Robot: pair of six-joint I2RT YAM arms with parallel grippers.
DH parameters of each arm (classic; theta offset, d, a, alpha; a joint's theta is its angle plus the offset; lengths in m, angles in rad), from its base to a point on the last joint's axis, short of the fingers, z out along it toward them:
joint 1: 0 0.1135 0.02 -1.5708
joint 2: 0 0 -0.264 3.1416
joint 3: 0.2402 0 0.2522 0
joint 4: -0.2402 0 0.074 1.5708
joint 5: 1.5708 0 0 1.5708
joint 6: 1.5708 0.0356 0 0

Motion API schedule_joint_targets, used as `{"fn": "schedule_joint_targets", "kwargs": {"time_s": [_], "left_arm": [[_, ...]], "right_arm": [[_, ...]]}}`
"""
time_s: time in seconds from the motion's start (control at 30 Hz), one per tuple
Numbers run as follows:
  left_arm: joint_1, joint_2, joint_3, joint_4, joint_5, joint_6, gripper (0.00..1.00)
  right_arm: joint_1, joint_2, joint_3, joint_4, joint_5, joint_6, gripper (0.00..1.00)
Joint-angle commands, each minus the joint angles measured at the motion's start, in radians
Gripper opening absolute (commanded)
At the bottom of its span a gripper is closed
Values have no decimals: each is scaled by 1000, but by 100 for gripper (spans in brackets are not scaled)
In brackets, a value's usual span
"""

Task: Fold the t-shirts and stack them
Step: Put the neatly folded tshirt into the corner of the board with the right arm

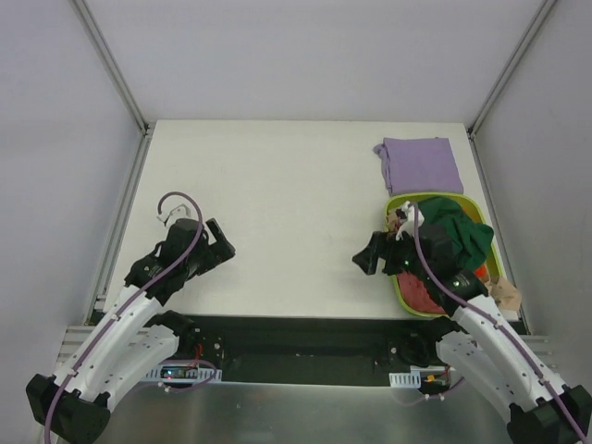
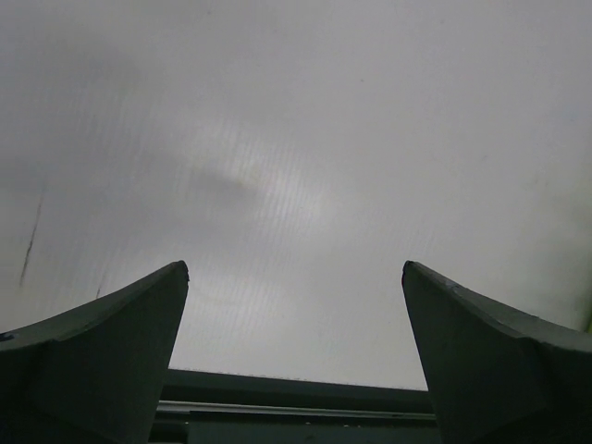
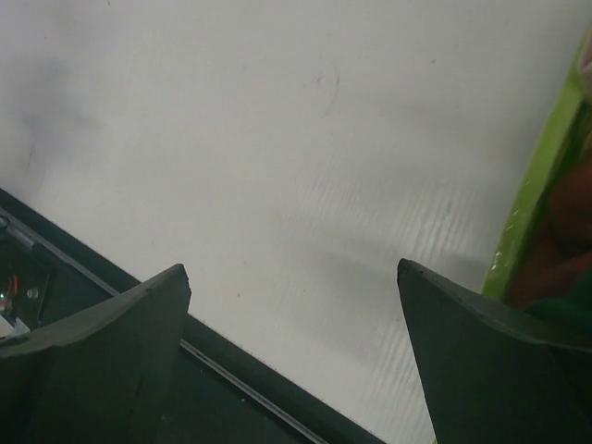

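A folded lavender t-shirt [image 1: 421, 165] lies flat at the table's back right. In front of it a dark green t-shirt [image 1: 460, 233] and a red-pink one [image 1: 424, 294] [image 1: 403, 289] are heaped in the lime-green basket. My right gripper [image 1: 369, 255] hovers just left of the basket, open and holding nothing; its wrist view shows bare table between the fingers [image 3: 111, 324] and the basket rim [image 3: 536, 194] at the right. My left gripper [image 1: 222, 245] stands open over the left half of the table, nothing between its fingers [image 2: 102, 324].
The white table [image 1: 296, 203] is bounded by grey walls with metal frame posts on both sides. A black strip [image 1: 296, 338] runs along the near edge by the arm bases. A tan object [image 1: 507, 294] lies right of the basket.
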Motion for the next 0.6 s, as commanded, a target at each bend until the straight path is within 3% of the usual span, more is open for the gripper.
{"fn": "schedule_joint_targets", "kwargs": {"time_s": [0.0,0.27,0.57], "left_arm": [[10,-31,-48,-50,-86,-63,99],[10,-68,-63,-46,-85,-49,99],[10,-116,-77,-38,-125,-64,99]], "right_arm": [[95,-117,-111,156,15,105,96],[141,-3,-137,206,121,109,96],[143,-36,-137,248,216,56,96]]}}
